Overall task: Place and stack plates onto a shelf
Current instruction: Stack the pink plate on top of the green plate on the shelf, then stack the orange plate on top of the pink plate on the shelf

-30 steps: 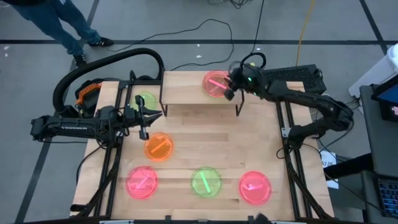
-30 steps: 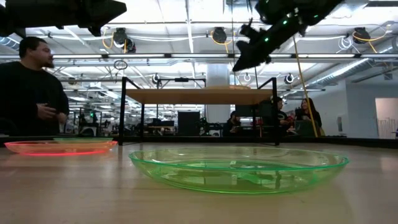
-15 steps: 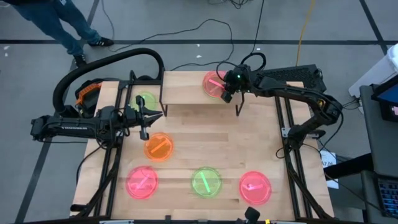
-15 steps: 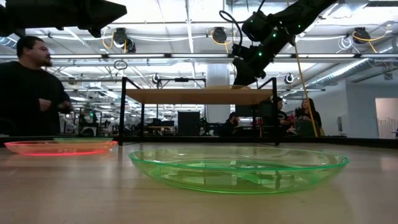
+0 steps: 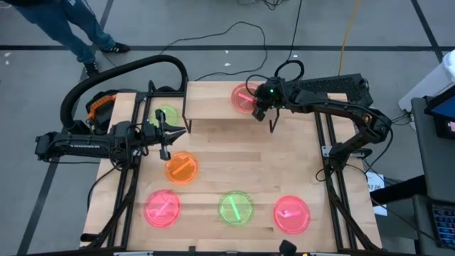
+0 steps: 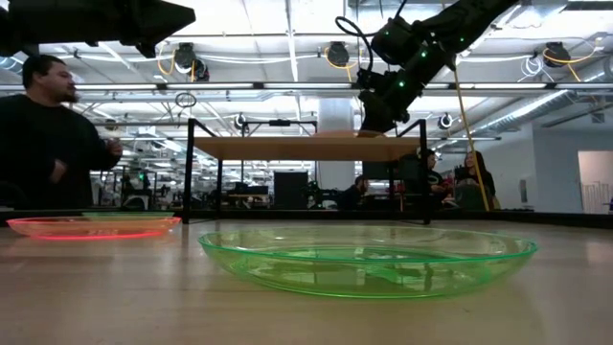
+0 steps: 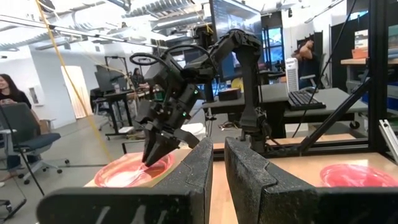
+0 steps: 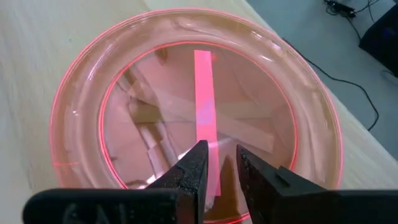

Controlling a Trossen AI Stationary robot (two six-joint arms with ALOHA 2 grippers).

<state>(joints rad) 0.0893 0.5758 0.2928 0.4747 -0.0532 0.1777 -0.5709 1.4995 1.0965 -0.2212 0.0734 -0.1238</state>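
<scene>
Pink plate [image 5: 244,97] lying on the shelf [image 5: 213,101] at upper centre of the high view. Spread over the worktop [image 5: 234,163] below: green plate [image 5: 167,115] beside the shelf, orange plate [image 5: 181,168], two pink and one green along the bottom. Right end effector [image 8: 219,163] lowered into the shelf's plate, fingers narrowly parted, tips touching its inside. Left end effector [image 5: 175,134] at centre left, fingers nearly pressed together, empty.

Shelf [image 5: 213,101] bears one pink plate [image 5: 244,97].

Overhead, table-level, two wrist views.
</scene>
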